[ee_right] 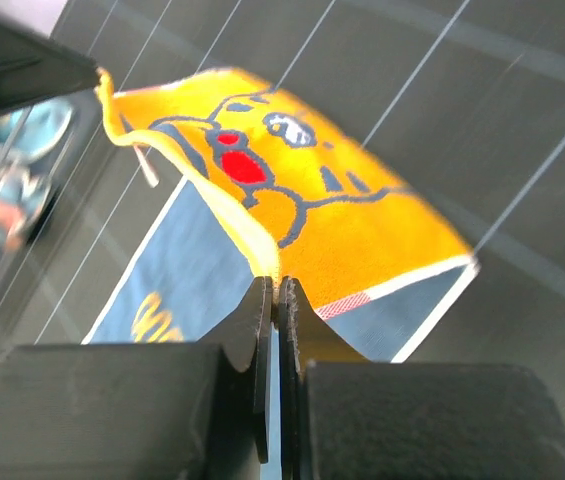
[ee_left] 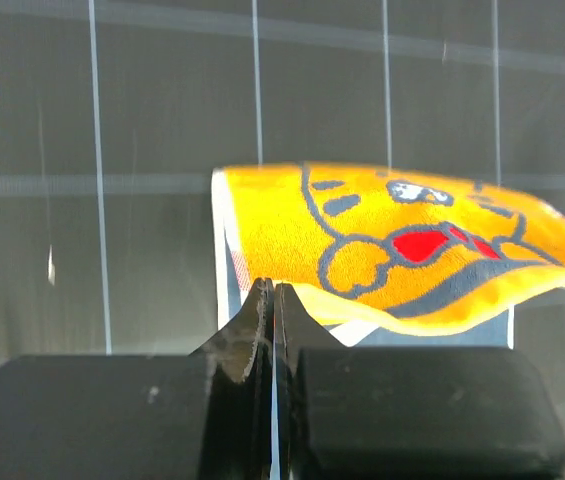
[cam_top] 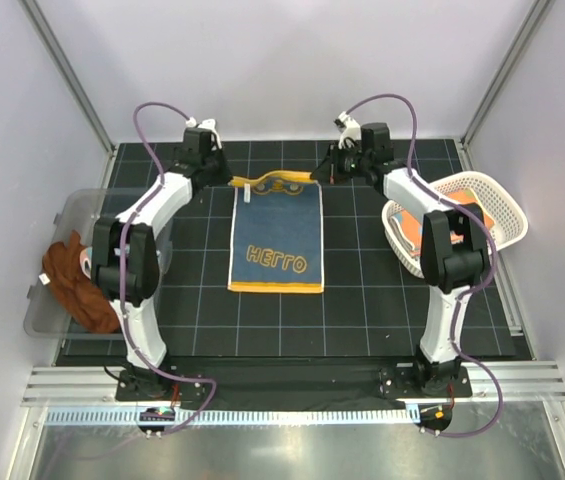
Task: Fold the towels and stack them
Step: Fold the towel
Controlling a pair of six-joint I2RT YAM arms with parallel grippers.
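Blue towel (cam_top: 277, 235) with yellow lettering lies flat mid-counter (cam_top: 362, 310), long side running away from the arm bases. Its far edge is lifted off the surface and shows the yellow cartoon-face side (ee_left: 392, 240). Left jaws are clamped together on the far-left corner, right jaws clamped together on the far-right corner (ee_right: 342, 200), both low over the counter. Reads as the start of the first fold, far edge to go toward the near edge. Nothing folded or stacked on the counter yet. Orange towels (cam_top: 474, 208) sit in the white basket (cam_top: 512, 225) at right, and a rust-brown towel (cam_top: 72, 280) lies in the clear bin (cam_top: 67, 210) at left. Most of the task looks left to do.
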